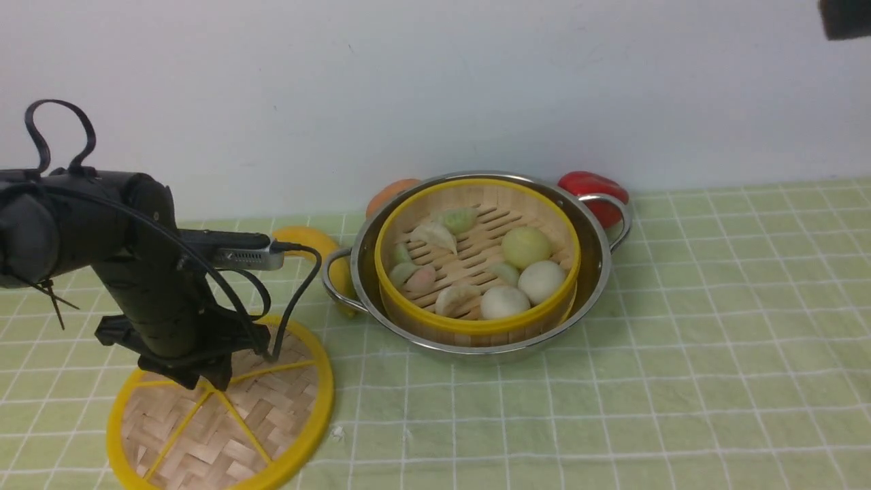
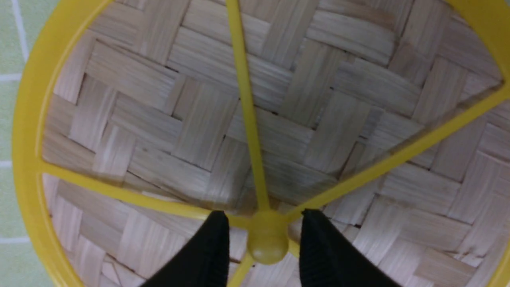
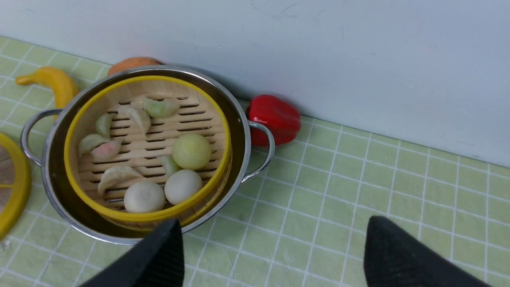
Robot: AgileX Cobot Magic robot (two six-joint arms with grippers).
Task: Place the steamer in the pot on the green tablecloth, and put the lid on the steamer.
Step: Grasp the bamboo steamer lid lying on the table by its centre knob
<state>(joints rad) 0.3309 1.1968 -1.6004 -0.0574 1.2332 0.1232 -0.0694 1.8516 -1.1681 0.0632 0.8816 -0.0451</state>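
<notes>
The steamer (image 1: 476,321), holding toy dumplings and buns, sits inside the pot (image 1: 593,272) on the green tablecloth (image 1: 680,381). The lid (image 1: 279,401) lies flat on the cloth at the front left. My left gripper (image 1: 204,378) points down over the lid's middle. In the left wrist view the left gripper (image 2: 263,215) has its two black fingers either side of the yellow hub (image 2: 267,243), with small gaps, not closed on it. My right gripper (image 3: 275,223) is wide open and empty high above the cloth, well to the right of the pot (image 3: 243,119) and steamer (image 3: 143,217).
A yellow banana (image 1: 309,238), an orange fruit (image 1: 391,192) and a red pepper (image 1: 593,187) lie behind the pot against the white wall. The lid's edge (image 3: 18,199) shows in the right wrist view. Bare cloth lies to the pot's right.
</notes>
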